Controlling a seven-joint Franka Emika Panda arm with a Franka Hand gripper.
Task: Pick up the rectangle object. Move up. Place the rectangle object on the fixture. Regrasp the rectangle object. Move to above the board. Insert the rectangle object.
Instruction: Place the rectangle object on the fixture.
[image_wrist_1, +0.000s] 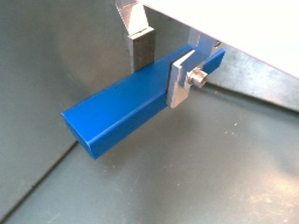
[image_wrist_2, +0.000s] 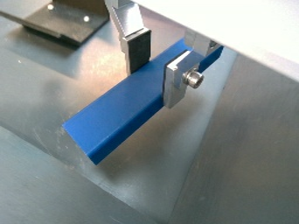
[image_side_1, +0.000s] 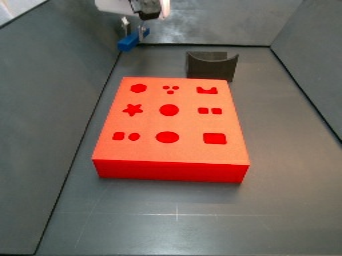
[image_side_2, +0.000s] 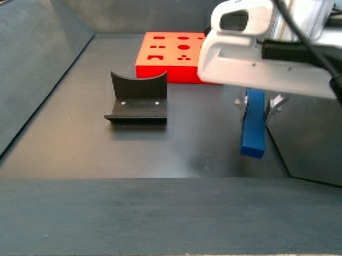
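Gripper (image_wrist_2: 159, 63): fingers clamped on the bar (image_wrist_2: 126, 110), above the floor.
Bar: hanging tilted, clear of the fixture (image_side_2: 136, 98).
Board (image_side_1: 170, 127): well apart.

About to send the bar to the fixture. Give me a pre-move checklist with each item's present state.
1. Gripper closed on the rectangle object, silver fingers on both sides in both wrist views: ok.
2. Bar lifted off the floor, hanging from the gripper in a side view: ok.
3. Bar grasped near its middle, overhang on both sides: ok, but mind the swing.
4. Fixture notch free of objects: ok.
5. Board lies apart from the fixture: ok.
6. Grip firm enough against slipping: cannot tell.
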